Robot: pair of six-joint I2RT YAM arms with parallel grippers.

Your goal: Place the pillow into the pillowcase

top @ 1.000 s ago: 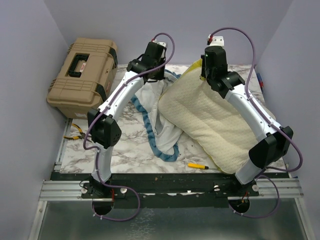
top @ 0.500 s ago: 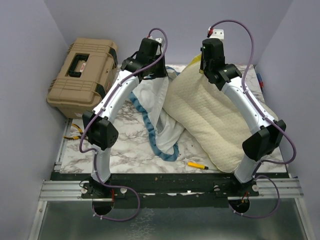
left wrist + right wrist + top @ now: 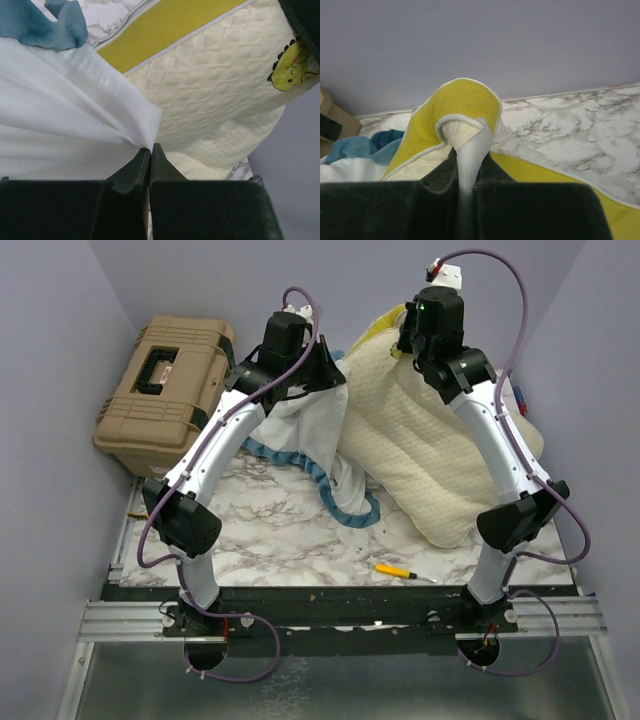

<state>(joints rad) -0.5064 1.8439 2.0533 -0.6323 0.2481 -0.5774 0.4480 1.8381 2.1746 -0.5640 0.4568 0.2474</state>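
The cream quilted pillow with its mustard band leans up from the table at the right. My right gripper is shut on its top corner and holds it high near the back wall. The pillowcase hangs white side out, with blue ruffled trim trailing onto the table. My left gripper is shut on its white edge, held up right beside the pillow. The blue trim also shows in the left wrist view.
A tan hard case stands at the back left. A yellow-handled screwdriver lies near the front edge of the marble table. Pliers lie at the left edge. Purple walls close in on three sides.
Both arms have risen and moved back, lifting the pillowcase edge and the pillow corner higher. The blue trim has dragged to the right across the table.
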